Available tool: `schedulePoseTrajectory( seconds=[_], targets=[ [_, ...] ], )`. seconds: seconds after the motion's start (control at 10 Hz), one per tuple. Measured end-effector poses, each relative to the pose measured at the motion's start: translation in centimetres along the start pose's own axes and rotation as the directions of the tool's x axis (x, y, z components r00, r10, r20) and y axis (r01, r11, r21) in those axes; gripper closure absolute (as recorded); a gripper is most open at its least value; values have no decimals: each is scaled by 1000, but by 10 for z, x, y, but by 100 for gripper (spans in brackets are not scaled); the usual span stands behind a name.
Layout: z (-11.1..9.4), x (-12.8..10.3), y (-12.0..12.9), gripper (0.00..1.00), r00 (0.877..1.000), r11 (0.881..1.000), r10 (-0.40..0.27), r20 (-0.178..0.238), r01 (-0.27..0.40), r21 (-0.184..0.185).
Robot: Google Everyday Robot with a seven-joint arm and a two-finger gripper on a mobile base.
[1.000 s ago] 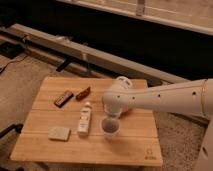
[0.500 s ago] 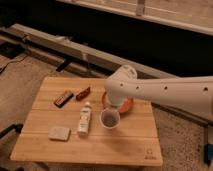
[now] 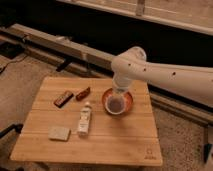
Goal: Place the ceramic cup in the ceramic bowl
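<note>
Cup: pale and round, sitting within the outline of the orange-red bowl, its dark inside facing up; whether it is resting on the bowl's floor or hanging just above it cannot be told. Gripper: reaching straight down onto the cup's far rim, clenched on the cup. Arm: white, extending in from the right and bending down over the bowl. Bowl: standing on the far right part of the wooden table. Bottle: white, lying on its side left of the bowl, apart from it. Two bars, a dark one and a reddish one, are lying far left. A pale block is lying near left.
</note>
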Motion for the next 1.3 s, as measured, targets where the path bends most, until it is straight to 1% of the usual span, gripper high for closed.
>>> schedulePoseTrajectory(
  seconds=[0.2, 0.3, 0.4, 0.5, 0.6, 0.7, 0.8, 0.9, 1.0, 1.2, 1.3],
  targets=[
    [11, 7, -23, 100, 1000, 1000, -2, 9, 2, -10],
    [22, 11, -33, 100, 1000, 1000, 1, 19, -1, -19],
    [35, 14, -41, 95, 999, 1000, 4, 33, -3, -28],
    [44, 15, -45, 87, 999, 999, 6, 42, -4, -34],
    [54, 15, -50, 78, 999, 999, 8, 52, -6, -43],
    [67, 16, -56, 66, 998, 998, 8, 61, -5, -56],
    [75, 15, -60, 55, 998, 998, 5, 70, 0, -70],
    [78, 14, -63, 47, 997, 997, 2, 78, 5, -82],
    [83, 11, -68, 34, 996, 995, -5, 89, 14, -102],
    [87, 8, -73, 21, 995, 991, -16, 100, 29, -129],
    [88, 6, -77, 20, 994, 990, -23, 107, 38, -138]
  ],
)
